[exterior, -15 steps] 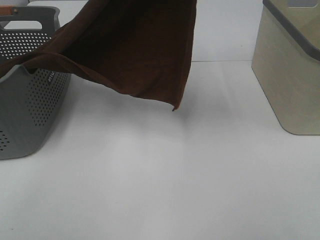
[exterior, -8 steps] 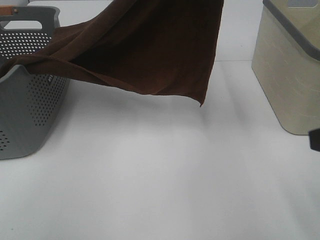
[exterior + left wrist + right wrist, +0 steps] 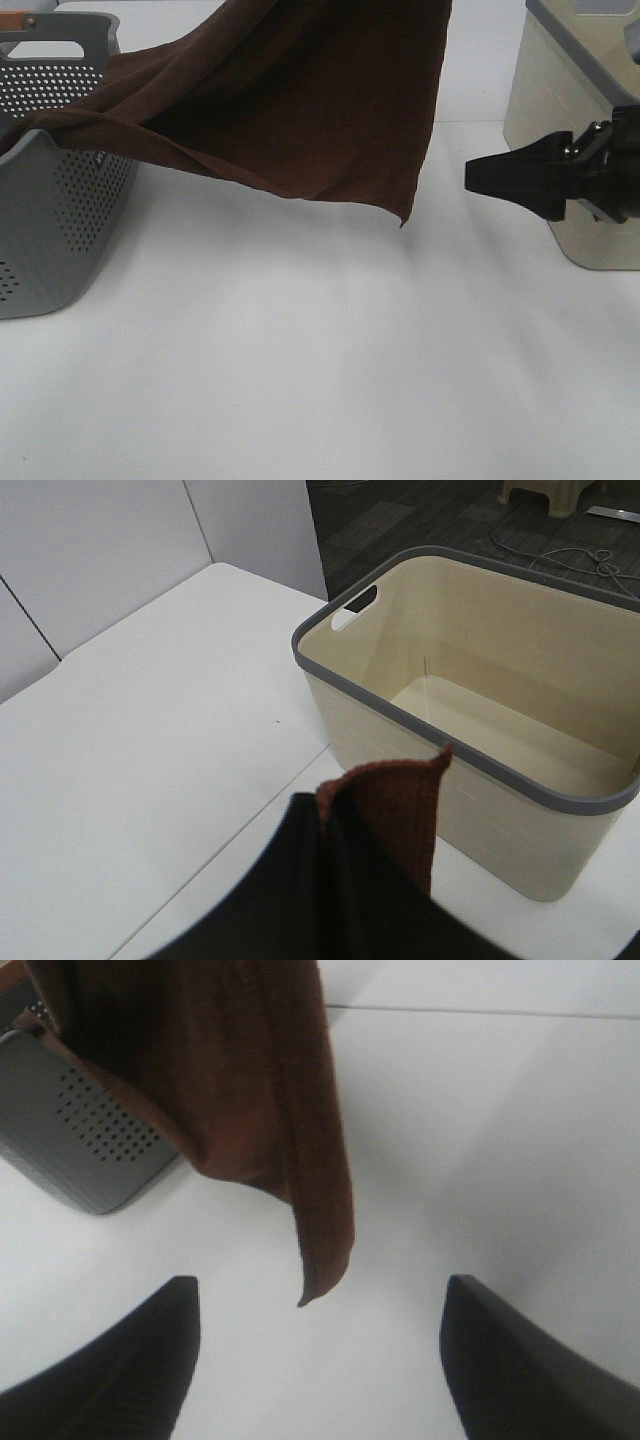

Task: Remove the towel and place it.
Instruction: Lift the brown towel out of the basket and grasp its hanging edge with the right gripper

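The dark reddish-brown towel [image 3: 300, 110] hangs from above the top edge of the exterior view. Its left end still lies over the rim of the grey perforated basket [image 3: 60, 220], and its free corner [image 3: 403, 218] dangles above the table. In the left wrist view my left gripper [image 3: 330, 825] is shut on a towel corner [image 3: 400, 800]; it is out of frame in the exterior view. My right gripper [image 3: 478, 175] is open and empty, just right of the towel's hanging edge. In the right wrist view its fingers [image 3: 130, 1360] straddle the dangling corner [image 3: 320, 1230] without touching it.
A beige bin with a grey rim [image 3: 580, 170] stands at the right, behind my right arm; the left wrist view shows it empty [image 3: 400, 730]. The grey basket also shows in the right wrist view [image 3: 90, 1150]. The white table [image 3: 300, 360] spreads below the towel.
My right gripper has come in from the right edge to just beside the towel's hanging corner. The towel swung right, then held nearly still.
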Available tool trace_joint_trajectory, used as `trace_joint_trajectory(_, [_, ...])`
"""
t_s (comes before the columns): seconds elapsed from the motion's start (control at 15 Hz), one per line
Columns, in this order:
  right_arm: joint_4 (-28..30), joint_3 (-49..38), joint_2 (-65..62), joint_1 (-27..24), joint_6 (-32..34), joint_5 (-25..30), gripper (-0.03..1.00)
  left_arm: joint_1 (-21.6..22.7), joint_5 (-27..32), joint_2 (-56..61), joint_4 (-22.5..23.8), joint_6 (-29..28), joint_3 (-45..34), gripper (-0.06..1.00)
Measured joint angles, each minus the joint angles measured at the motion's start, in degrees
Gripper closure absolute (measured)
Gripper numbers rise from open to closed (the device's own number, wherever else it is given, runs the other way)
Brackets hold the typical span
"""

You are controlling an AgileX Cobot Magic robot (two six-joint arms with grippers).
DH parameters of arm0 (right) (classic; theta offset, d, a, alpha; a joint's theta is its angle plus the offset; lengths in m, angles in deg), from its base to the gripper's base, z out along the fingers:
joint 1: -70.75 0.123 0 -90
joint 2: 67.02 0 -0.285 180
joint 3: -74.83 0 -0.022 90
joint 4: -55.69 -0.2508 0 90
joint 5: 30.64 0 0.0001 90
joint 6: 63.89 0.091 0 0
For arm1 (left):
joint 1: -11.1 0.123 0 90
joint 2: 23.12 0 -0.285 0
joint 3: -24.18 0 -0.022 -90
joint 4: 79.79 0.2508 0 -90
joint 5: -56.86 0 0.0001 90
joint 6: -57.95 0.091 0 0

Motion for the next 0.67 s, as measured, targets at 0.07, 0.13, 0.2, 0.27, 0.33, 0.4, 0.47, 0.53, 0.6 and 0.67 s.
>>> trace_joint_trajectory(0.07, [-2.0,0.0,1.2,0.0,-3.4,0.0,0.31,0.0,0.0,0.0,-0.1,0.0,0.0,0.94])
trace_joint_trajectory(0.13, [-3.6,0.2,4.1,0.0,-9.2,0.3,0.3,0.0,0.0,0.0,-0.3,0.0,0.0,0.94])
trace_joint_trajectory(0.2, [-4.2,1.1,6.7,0.0,-14.2,1.4,0.3,0.0,0.0,0.0,-0.7,0.0,0.0,0.94])
trace_joint_trajectory(0.27, [-4.5,2.3,8.8,0.0,-17.3,2.6,0.3,0.0,0.0,0.0,-1.1,0.0,0.0,0.94])
trace_joint_trajectory(0.33, [-4.6,3.8,10.8,0.0,-19.1,3.8,0.3,0.0,0.0,0.0,-1.2,0.0,0.0,0.94])
trace_joint_trajectory(0.4, [-4.8,5.1,12.7,0.0,-19.6,4.8,0.3,0.0,0.0,0.0,-1.3,0.0,0.0,0.94])
trace_joint_trajectory(0.47, [-4.9,6.2,14.5,0.0,-19.7,4.9,0.3,0.0,0.0,0.0,-1.3,0.0,0.0,0.94])
trace_joint_trajectory(0.53, [-4.9,7.3,16.2,0.0,-19.9,5.2,0.3,0.0,0.0,0.0,-1.3,0.0,0.0,0.94])
trace_joint_trajectory(0.6, [-4.8,8.3,17.7,0.0,-20.4,6.6,0.3,0.0,-0.1,0.0,-1.3,0.0,0.0,0.94])
trace_joint_trajectory(0.67, [-4.9,9.1,19.2,0.0,-20.7,8.5,0.3,0.0,-0.1,0.0,-1.3,0.0,0.0,0.94])
